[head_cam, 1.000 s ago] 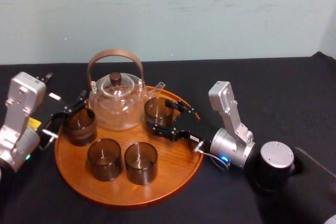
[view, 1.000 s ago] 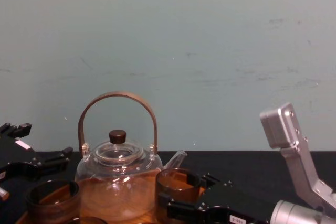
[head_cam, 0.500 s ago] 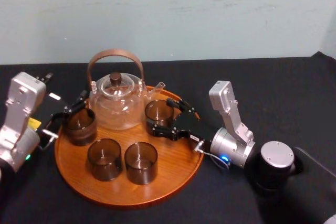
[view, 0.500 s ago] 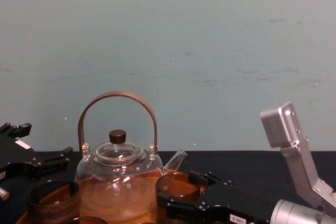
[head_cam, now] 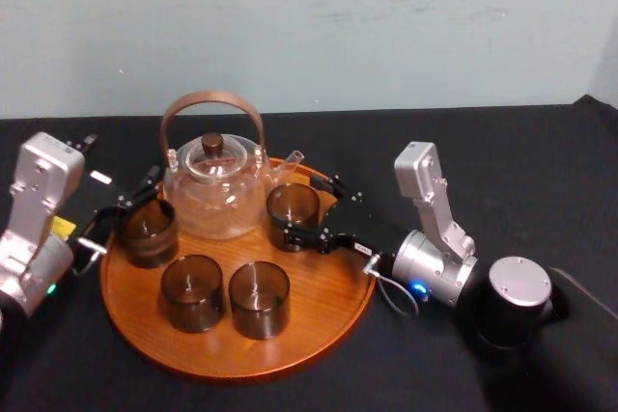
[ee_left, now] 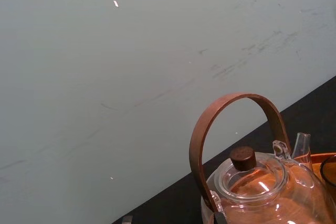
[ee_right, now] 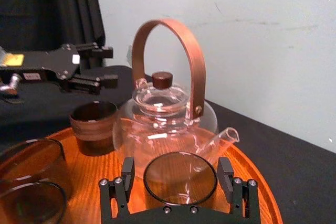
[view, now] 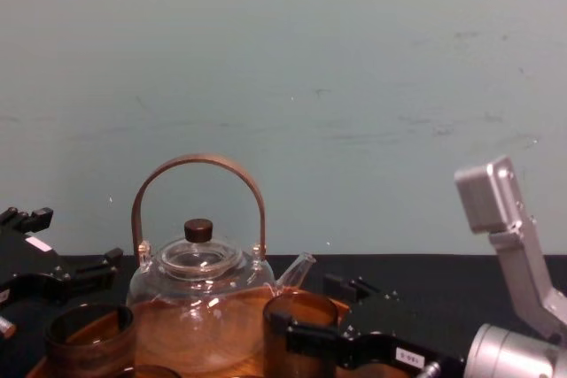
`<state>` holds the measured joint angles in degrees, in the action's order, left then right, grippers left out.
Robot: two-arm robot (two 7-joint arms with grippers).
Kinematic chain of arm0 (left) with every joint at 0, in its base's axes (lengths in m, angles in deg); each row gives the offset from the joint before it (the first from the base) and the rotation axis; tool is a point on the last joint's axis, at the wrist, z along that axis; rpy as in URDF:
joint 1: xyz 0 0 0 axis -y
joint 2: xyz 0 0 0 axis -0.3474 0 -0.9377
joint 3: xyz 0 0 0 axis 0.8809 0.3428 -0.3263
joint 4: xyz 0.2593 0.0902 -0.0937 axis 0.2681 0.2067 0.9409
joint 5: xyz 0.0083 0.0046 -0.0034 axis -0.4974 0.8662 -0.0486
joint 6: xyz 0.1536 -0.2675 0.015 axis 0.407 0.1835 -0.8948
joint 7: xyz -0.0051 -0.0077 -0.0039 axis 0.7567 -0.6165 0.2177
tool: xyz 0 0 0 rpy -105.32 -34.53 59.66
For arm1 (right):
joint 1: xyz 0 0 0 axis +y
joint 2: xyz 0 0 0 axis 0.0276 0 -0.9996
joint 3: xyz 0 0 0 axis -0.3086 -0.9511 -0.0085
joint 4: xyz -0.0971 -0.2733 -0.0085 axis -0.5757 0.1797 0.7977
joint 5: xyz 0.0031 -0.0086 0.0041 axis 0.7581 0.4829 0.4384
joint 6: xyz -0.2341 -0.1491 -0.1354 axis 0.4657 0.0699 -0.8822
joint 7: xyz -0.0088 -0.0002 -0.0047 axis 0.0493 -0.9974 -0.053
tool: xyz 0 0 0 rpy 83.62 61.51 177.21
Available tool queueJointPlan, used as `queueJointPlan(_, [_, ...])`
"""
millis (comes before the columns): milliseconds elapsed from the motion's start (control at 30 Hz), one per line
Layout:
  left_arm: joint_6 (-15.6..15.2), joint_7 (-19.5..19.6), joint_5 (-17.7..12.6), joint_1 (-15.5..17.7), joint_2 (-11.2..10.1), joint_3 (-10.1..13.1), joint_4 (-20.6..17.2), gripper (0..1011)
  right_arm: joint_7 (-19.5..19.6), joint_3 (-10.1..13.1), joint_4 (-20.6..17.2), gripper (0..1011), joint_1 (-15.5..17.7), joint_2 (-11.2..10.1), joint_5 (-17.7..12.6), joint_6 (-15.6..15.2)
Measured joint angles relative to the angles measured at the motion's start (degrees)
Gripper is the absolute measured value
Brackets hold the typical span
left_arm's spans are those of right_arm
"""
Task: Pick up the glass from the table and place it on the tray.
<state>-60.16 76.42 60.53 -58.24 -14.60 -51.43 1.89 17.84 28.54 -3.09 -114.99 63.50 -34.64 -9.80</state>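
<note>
On the large round orange-brown wooden tray, at its right rear part, stands the smoky brown cylindrical glass. The glass is upright, its long axis vertical and its open mouth pointing straight up, with its base flat on the wood. It sits just beside the spout of the clear glass teapot with the brown arched handle, which stands at the back of the tray.

The right gripper reaches in low from the right, its black fingers spread to either side of the glass. In the right wrist view a sliver of space shows between the glass and the pads, so the grip is released. The chest view shows the glass upright, with one black finger crossing in front of it.

Three similar brown glasses also stand upright on the tray: one at the left and two side by side at the front.

The left gripper rests at the tray's left edge, close to the leftmost glass, with its fingers parted and holding nothing. The tray lies on the table, which is covered in matte black cloth.
</note>
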Motion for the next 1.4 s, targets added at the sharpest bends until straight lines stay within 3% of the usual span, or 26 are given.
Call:
queueJointPlan(367, [0.0,0.0,0.0,0.0,0.0,0.0,0.0,1001,0.5,-0.1,-8.1,1002,3.6,-2.8,-1.7,-2.5])
queueJointPlan(700, [0.0,0.0,0.0,0.0,0.0,0.0,0.0,1001,3.1,0.9,-17.8,1002,8.2,-6.7,-2.8,-3.1])
queueJointPlan(900, [0.0,0.0,0.0,0.0,0.0,0.0,0.0,1001,6.4,3.4,-22.6,1003,11.5,-9.5,-3.0,-2.4])
queueJointPlan(1033, [0.0,0.0,0.0,0.0,0.0,0.0,0.0,1001,9.4,6.3,-24.5,1002,14.1,-10.9,-2.9,-1.0])
queueJointPlan(1267, [0.0,0.0,0.0,0.0,0.0,0.0,0.0,1001,14.5,10.4,-25.0,1002,17.0,-11.9,-1.1,0.0])
queueJointPlan(1400, [0.0,0.0,0.0,0.0,0.0,0.0,0.0,1002,15.9,11.4,-24.7,1002,17.6,-12.0,-0.6,0.0])
